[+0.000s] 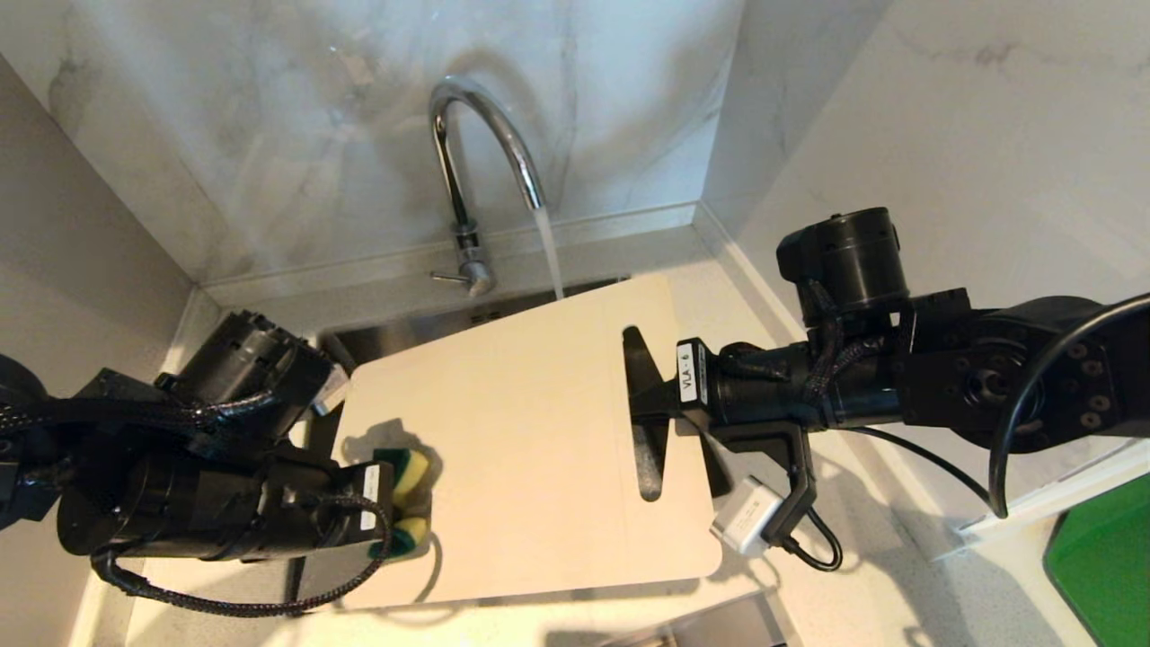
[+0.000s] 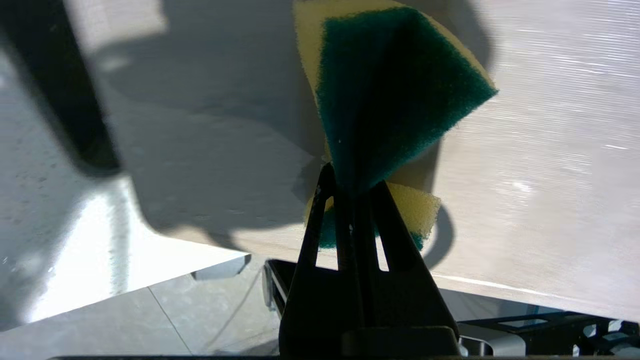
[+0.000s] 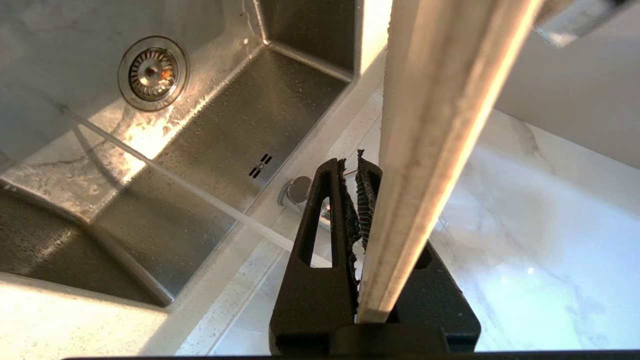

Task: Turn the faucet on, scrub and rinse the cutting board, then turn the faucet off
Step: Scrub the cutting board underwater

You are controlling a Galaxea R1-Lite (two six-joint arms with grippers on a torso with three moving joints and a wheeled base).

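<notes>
Left gripper (image 1: 395, 503) pinches sponge (image 1: 406, 481) against board (image 1: 521, 431) near-left corner. Right gripper (image 1: 642, 400) clamps board's right end at the cutout, over sink (image 3: 210, 130). Faucet (image 1: 476, 171) runs behind it.

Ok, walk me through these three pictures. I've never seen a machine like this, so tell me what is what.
This is a two-armed robot at a kitchen sink. The wide picture comes from a camera on its head, looking down; the other two come from cameras on its wrists, behind the fingers.

The tall chrome gooseneck faucet is running into the steel sink. The right gripper is shut on the handle end of the thin pale beige cutting board, holding it over the sink. The left gripper is shut on a green-and-yellow sponge at the board's face. A bright green flat object lies at the far right.
</notes>
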